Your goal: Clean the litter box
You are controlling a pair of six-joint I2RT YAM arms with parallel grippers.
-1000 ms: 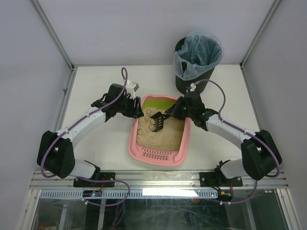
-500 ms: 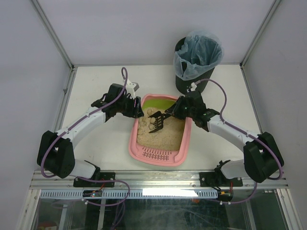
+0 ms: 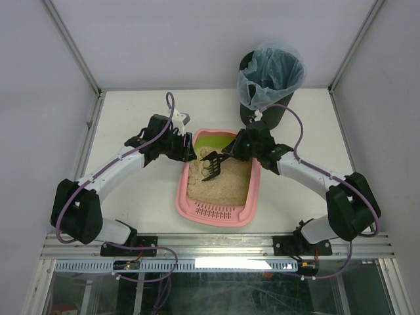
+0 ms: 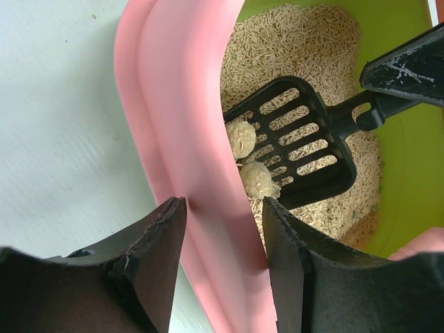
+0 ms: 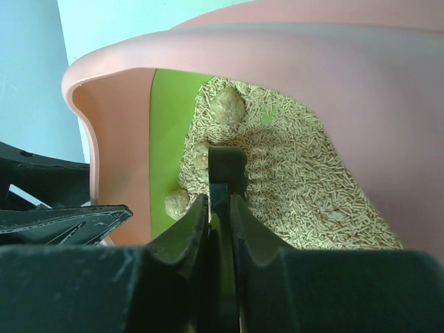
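Observation:
The pink litter box [image 3: 216, 213] with a lime-green far end holds beige litter. My left gripper [image 3: 187, 152] is part open over its left wall; in the left wrist view my fingers [image 4: 223, 205] straddle the pink wall [image 4: 180, 104]. My right gripper [image 3: 237, 151] is shut on the handle of the black slotted scoop [image 3: 213, 167]. The scoop head [image 4: 305, 146] sits over the litter, with two round clumps [image 4: 241, 137] on its left edge. In the right wrist view my fingers [image 5: 219, 201] clamp the handle [image 5: 225, 166], and clumps [image 5: 227, 105] lie ahead.
A black round bin [image 3: 269, 82] with a bluish bag stands at the back right, just behind my right arm. White enclosure walls stand on both sides of the table. The litter box's slotted rim [image 3: 216, 211] faces the near edge.
My right gripper has shifted a little left and toward the far end, and the scoop head now tips more steeply. The left arm and the litter box have not moved.

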